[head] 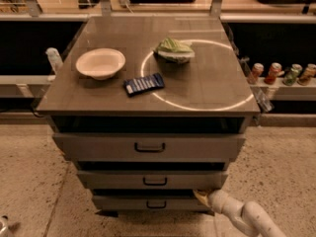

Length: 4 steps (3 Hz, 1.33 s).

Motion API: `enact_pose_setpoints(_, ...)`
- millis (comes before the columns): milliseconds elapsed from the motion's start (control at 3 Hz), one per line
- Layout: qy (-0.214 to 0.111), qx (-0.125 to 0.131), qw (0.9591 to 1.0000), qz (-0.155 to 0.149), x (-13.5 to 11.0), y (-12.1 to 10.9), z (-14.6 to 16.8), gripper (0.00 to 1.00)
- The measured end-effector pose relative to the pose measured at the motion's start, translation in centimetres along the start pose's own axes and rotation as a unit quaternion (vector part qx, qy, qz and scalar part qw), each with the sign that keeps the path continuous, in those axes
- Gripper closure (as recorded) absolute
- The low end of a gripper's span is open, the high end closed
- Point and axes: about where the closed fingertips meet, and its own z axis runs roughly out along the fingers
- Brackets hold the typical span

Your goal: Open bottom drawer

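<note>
At the foot of the cabinet (207, 148), the bottom drawer (123, 203) is the lowest of three grey fronts, with its small black handle (156, 204) at centre. We locate the tool (202, 196) at the right end of that front, apart from the handle; we cannot tell whether it is wide or narrow. The drawer appears shut. We judge that both grasp and pull are not yet done.

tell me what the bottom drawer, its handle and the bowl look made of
Bottom drawer: grey metal by its dull, even sheen, probably painted or brushed. Handle: black loop, likely coated metal or plastic. Bowl: cream, matte, possibly paper or plastic. The gripper sits at the drawer's upper right corner.
</note>
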Motion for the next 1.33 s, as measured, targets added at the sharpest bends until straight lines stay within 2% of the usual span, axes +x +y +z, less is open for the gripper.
enact_pose_setpoints(667, 0.0, 0.0, 1.0, 0.0, 0.0, 0.2, -0.1, 1.0)
enact_pose_setpoints(1333, 0.035, 0.018, 0.998, 0.049, 3.6, 3.0, 0.7, 1.0)
